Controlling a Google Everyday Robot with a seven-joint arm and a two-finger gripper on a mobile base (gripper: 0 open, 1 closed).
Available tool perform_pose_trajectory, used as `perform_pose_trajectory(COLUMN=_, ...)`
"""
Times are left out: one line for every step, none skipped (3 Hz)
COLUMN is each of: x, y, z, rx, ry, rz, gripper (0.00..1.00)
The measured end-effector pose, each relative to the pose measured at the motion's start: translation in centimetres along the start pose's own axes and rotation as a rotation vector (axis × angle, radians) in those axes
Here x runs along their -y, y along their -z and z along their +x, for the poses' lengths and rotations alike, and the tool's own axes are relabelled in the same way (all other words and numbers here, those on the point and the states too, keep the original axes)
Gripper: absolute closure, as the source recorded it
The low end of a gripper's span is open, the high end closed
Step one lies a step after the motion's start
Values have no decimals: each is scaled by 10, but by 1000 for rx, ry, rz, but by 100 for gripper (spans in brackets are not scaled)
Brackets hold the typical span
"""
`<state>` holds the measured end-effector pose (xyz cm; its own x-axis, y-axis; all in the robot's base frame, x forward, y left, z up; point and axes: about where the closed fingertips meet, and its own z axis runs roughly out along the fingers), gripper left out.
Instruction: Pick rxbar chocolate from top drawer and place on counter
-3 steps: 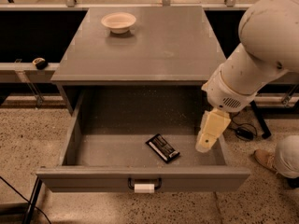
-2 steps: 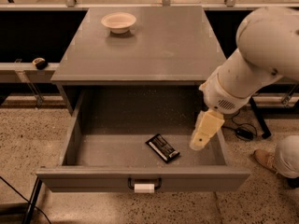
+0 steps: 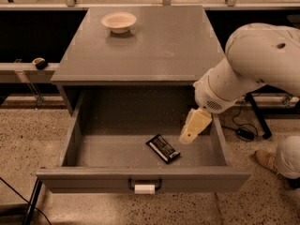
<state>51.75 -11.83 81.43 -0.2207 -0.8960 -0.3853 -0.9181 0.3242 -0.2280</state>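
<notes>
The rxbar chocolate [image 3: 163, 148] lay flat on the floor of the top drawer [image 3: 140, 178], which stood wide open. The bar was small, thin and black, with pale stripes of print across its wrapper. It lay at a slant, with one end pointing to the back left and the other to the front right. It was a little right of the middle and closer to the front wall than to the back.

The big white arm [image 3: 248, 64] was on the right side. Its fat round part hung beside the right edge of the counter [image 3: 154, 46], and from there it bent down into the drawer. The cream-colored gripper [image 3: 186, 138] pointed down and a bit to the left. It hung over the right part of the drawer, just beside the bar's right end. I saw it holding nothing, and I could not tell if it was open or closed.

A white bowl [image 3: 118, 21] sat far back on the counter. A small white tag [image 3: 144, 189] hung on the drawer's dark handle [image 3: 145, 185].
</notes>
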Motion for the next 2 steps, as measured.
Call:
perform_pose_trajectory(x=1, y=-7, z=-1, rx=26, ry=-37, rz=1, gripper=0)
perform_pose_trajectory(x=-13, y=-42, z=-8, rx=32, ry=-74, rz=24, gripper=0)
